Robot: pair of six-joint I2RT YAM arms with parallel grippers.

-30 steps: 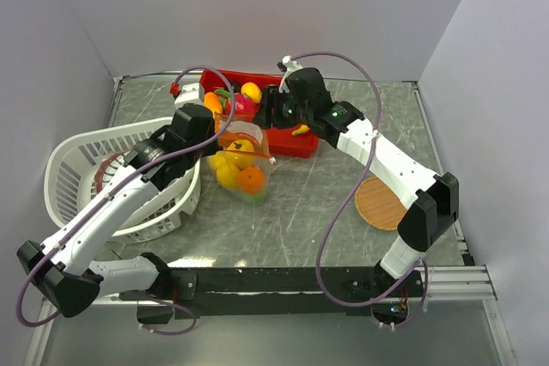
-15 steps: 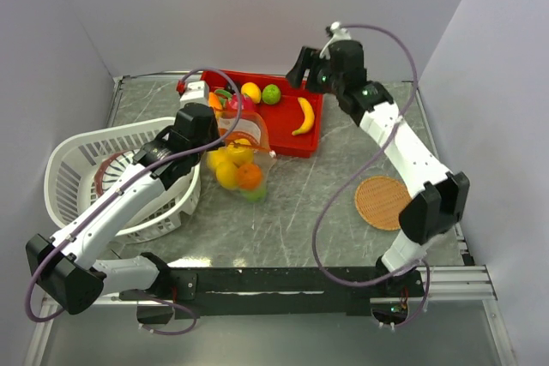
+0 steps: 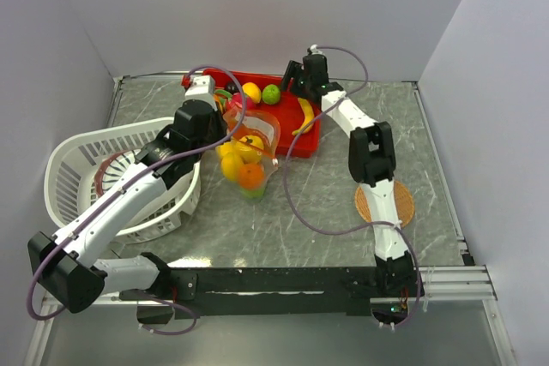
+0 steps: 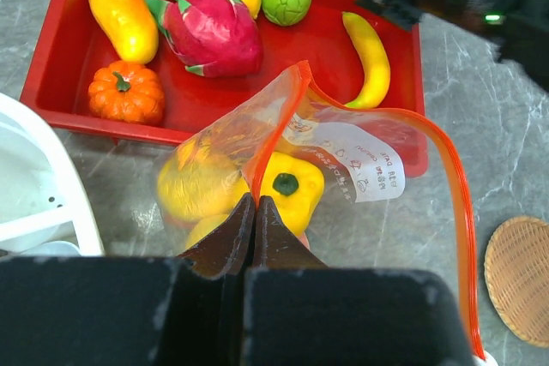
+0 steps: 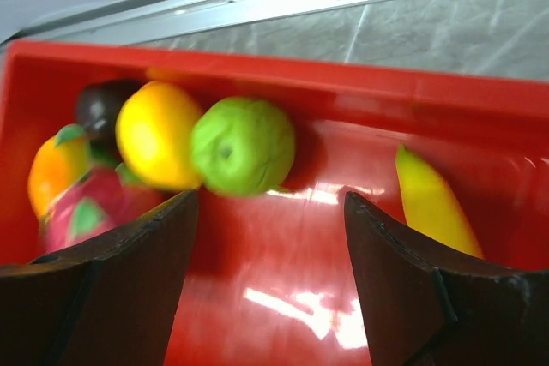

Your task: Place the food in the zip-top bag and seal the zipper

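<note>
From above, your left gripper [image 3: 223,122] is pinched shut on the left edge of the zip-top bag [image 3: 250,150]. The bag hangs just in front of the red tray [image 3: 290,130], mouth gaping, with several pieces of food already inside. Your right gripper [image 3: 293,85] hovers over the tray's far side, close to the green lime [image 3: 271,93]. In the left wrist view the jaws are clamped flat on the bag's rim. The zipper [image 4: 467,229] loops wide open toward the tray, and a yellow pepper [image 4: 290,184] shows through the plastic. In the right wrist view the jaws stand wide apart and hold nothing. The lime [image 5: 243,145] lies just beyond them, slightly left of centre, with the lemon [image 5: 159,135] touching its left side and the banana [image 5: 433,199] off to the right. You look to be mid-loading, with sealing some way off. Next, centre the right jaws on the lime, lower, close, and carry it to the bag's mouth while the left grip holds steady.
</note>
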